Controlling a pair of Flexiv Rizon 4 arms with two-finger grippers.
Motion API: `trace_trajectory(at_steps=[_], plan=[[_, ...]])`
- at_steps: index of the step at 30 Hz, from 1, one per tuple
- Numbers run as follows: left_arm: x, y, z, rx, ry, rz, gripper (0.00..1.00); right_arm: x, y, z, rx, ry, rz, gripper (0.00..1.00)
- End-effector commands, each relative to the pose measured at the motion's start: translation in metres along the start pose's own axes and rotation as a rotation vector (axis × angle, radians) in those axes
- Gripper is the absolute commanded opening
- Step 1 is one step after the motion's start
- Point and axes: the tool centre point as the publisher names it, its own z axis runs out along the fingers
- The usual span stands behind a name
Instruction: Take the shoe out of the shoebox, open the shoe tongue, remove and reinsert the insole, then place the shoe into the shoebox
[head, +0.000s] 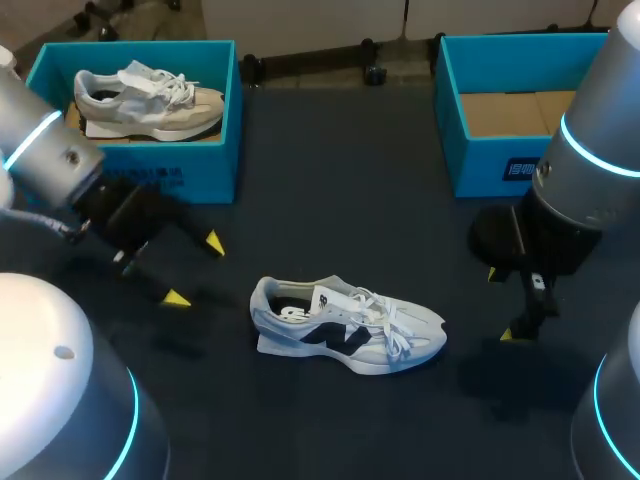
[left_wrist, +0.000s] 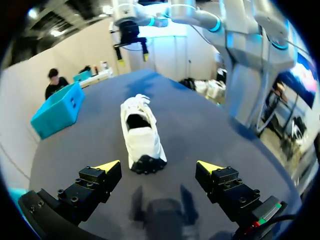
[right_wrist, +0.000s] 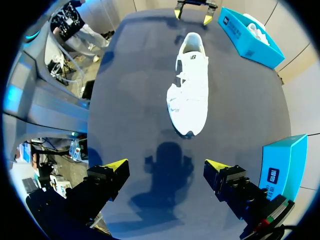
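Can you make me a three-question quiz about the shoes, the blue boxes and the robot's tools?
1. Where is the shoe with the dark logo? A) inside a box B) in a tool C) on the table
2. How many blue boxes are there? A) one B) two C) three
3. The left tool is: A) open B) shut on a shoe C) shut on a lace

Answers: 1 C, it lies flat on the table. 2 B, the left box holds another shoe, the right box none. 3 A, its yellow tips stand apart.
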Motion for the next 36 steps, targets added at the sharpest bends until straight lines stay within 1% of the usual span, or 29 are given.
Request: trace_trajectory(at_steps=[1, 11, 12, 14, 15, 17, 19, 22, 25, 28, 29, 31, 35, 36], plan=[[0.014, 0.007, 0.004, 0.024, -0.097, -0.027, 1.0, 0.0, 0.0, 0.002, 0.0, -0.001, 0.0, 1.0], [0.014, 0.007, 0.004, 0.024, -0.097, -0.027, 1.0, 0.0, 0.0, 0.002, 0.0, -0.001, 0.0, 1.0], [0.015, 0.011, 0.006, 0.048, -0.086, -0.054, 1.0, 0.0, 0.0, 0.002, 0.0, -0.001, 0.0, 1.0], [0.014, 0.02, 0.01, 0.075, -0.118, -0.107, 1.0, 0.0, 0.0, 0.002, 0.0, -0.001, 0.0, 1.0], [0.014, 0.024, 0.012, 0.105, -0.101, -0.115, 1.0, 0.0, 0.0, 0.002, 0.0, -0.001, 0.0, 1.0], [0.012, 0.03, 0.014, 0.122, -0.1, -0.145, 1.0, 0.0, 0.0, 0.002, 0.0, -0.001, 0.0, 1.0], [0.011, 0.04, 0.015, 0.172, -0.082, -0.177, 1.0, 0.0, 0.0, 0.002, 0.0, -0.001, 0.0, 1.0], [0.01, 0.051, 0.015, 0.213, -0.052, -0.183, 1.0, 0.0, 0.0, 0.002, 0.0, -0.001, 0.0, 1.0], [0.012, 0.059, 0.017, 0.231, -0.03, -0.17, 1.0, 0.0, 0.0, 0.002, 0.0, -0.001, 0.0, 1.0], [0.014, 0.063, 0.018, 0.242, -0.024, -0.169, 1.0, 0.0, 0.0, 0.002, 0.0, -0.001, 0.0, 1.0], [0.018, 0.065, 0.021, 0.264, -0.006, -0.146, 1.0, 0.0, 0.0, 0.002, 0.0, -0.001, 0.0, 1.0], [0.021, 0.067, 0.023, 0.271, 0.005, -0.147, 1.0, 0.0, 0.0, 0.002, 0.0, -0.001, 0.0, 1.0], [0.028, 0.07, 0.028, 0.306, 0.001, -0.126, 1.0, 0.0, 0.0, 0.002, 0.0, -0.001, 0.0, 1.0], [0.03, 0.071, 0.03, 0.309, -0.018, -0.124, 1.0, 0.0, 0.0, 0.002, 0.0, -0.001, 0.0, 1.0]])
